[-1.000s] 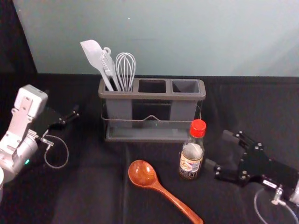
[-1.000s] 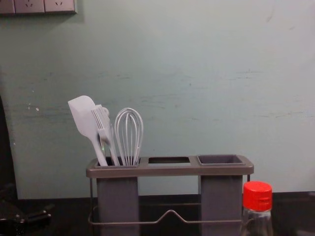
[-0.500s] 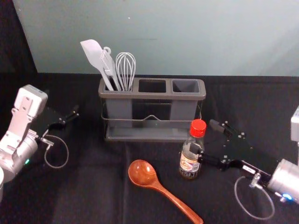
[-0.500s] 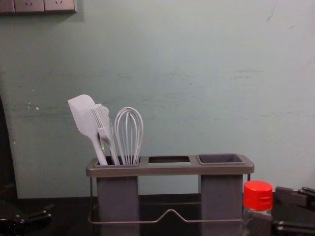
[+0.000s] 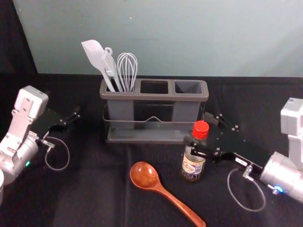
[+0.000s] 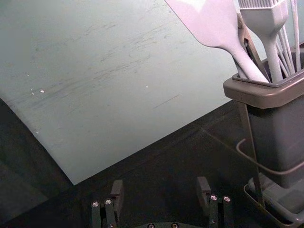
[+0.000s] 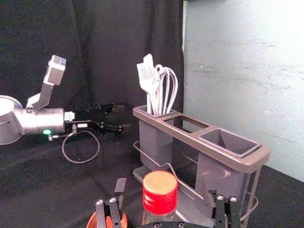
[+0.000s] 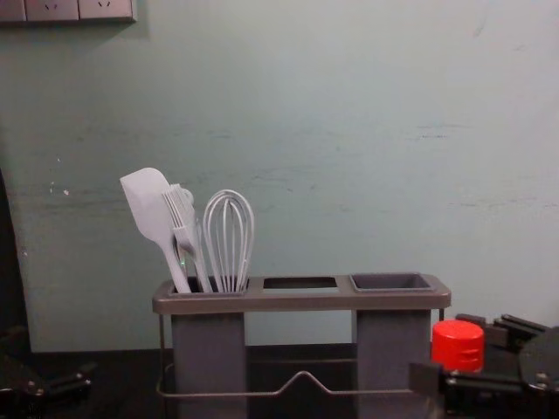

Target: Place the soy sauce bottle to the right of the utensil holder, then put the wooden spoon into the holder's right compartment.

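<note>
The spoon (image 5: 144, 175) is wood with a glossy, reddish-brown finish. The bottle (image 5: 191, 177) looks like smooth, shiny clear glass, its label (image 5: 192, 166) papery, its red cap (image 5: 200, 129) smooth plastic. The utensil holder (image 5: 154, 97) looks like smooth grey plastic with a soft sheen, its rail (image 8: 302, 375) thin metal wire. The spatula (image 5: 93, 51) is smooth, matt, pale plastic. Creased, matt black cloth (image 5: 94, 189) lies below. On either side of the bottle, my right gripper's (image 5: 196, 128) fingers look matt black, with shiny metal screws.
</note>
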`<state>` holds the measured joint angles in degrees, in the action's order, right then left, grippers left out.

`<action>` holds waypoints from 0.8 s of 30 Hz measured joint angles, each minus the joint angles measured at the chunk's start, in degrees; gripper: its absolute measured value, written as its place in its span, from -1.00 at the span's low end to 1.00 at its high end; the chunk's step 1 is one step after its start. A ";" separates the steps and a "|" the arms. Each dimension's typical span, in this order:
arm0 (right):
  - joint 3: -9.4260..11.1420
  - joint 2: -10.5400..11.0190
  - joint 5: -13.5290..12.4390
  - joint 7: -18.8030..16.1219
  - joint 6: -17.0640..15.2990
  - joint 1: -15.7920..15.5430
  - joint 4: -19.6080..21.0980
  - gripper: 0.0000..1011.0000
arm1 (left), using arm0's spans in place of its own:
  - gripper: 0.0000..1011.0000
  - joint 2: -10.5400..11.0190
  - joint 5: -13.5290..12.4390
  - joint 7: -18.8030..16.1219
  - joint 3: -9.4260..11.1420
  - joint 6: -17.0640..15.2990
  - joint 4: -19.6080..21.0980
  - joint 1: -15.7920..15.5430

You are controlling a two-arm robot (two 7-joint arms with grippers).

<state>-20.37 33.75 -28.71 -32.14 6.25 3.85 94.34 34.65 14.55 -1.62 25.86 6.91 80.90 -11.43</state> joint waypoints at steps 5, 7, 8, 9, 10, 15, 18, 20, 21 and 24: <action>-0.57 -1.24 1.22 0.73 -0.56 1.50 -0.82 0.98 | 0.99 0.00 0.00 0.00 0.00 0.00 0.00 0.00; -0.58 -1.26 1.25 0.83 -0.58 1.54 -0.86 0.98 | 0.99 0.00 0.00 0.00 0.00 0.00 0.00 0.00; -0.58 -1.26 1.25 0.83 -0.58 1.54 -0.86 0.98 | 0.99 0.00 0.00 0.00 0.00 0.00 0.00 0.00; -0.56 -1.24 1.24 0.83 -0.58 1.51 -0.86 0.98 | 0.99 0.00 0.00 0.00 0.00 0.00 0.00 0.00; -0.56 -1.23 1.24 0.83 -0.58 1.49 -0.86 0.98 | 0.99 0.00 0.00 0.00 0.00 0.00 0.00 0.00; -0.52 -1.14 1.22 0.80 -0.54 1.38 -0.80 0.97 | 0.99 0.00 0.00 0.00 0.00 0.00 0.00 0.00; -0.49 -1.09 1.16 0.78 -0.51 1.32 -0.75 0.83 | 0.99 0.00 0.00 0.00 0.00 0.00 0.00 0.00; -0.49 -1.08 1.14 0.74 -0.50 1.30 -0.74 0.71 | 0.99 0.00 0.00 0.00 0.00 0.00 0.00 0.00; -0.47 -1.06 1.12 0.71 -0.48 1.28 -0.71 0.66 | 0.99 0.00 0.00 0.00 0.00 0.00 0.00 0.00; -0.46 -1.04 1.08 0.68 -0.45 1.26 -0.70 0.53 | 0.99 0.00 0.00 0.00 0.00 0.00 0.00 0.00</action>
<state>-20.82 32.72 -27.63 -31.46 5.80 5.11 93.64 34.65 14.55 -1.62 25.86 6.91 80.90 -11.43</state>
